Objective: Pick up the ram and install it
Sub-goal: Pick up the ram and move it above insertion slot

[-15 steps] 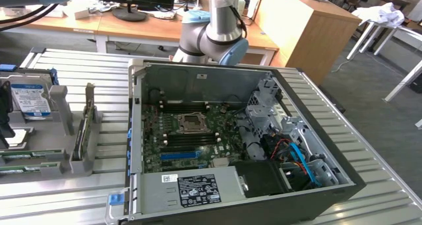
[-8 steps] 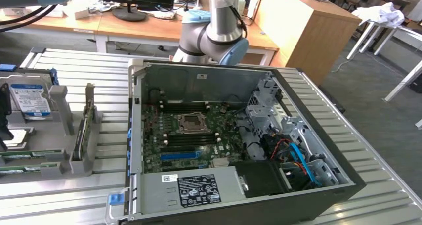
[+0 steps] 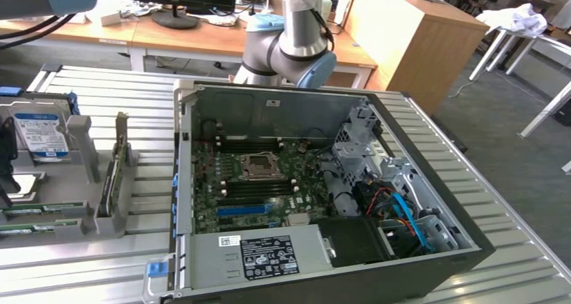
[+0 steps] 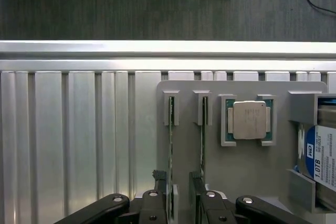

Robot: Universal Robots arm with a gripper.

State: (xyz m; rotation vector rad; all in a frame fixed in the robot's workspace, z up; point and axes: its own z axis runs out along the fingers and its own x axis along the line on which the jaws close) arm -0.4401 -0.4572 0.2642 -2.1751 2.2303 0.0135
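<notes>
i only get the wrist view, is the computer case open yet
Observer: Yes. The black computer case lies on its side, panel off, green motherboard exposed.
Operator: where is it from the parts i see
Observer: At the exterior view's right of the grey holder fixture, on the same ribbed metal table.
Operator: slots visible
Observer: Long black slots run beside the silver processor socket; filled or not, I cannot tell.

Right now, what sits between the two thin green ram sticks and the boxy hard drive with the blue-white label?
In the wrist view, a square silver processor chip lies between the ram sticks and the hard drive, on the grey holder plate.
</notes>
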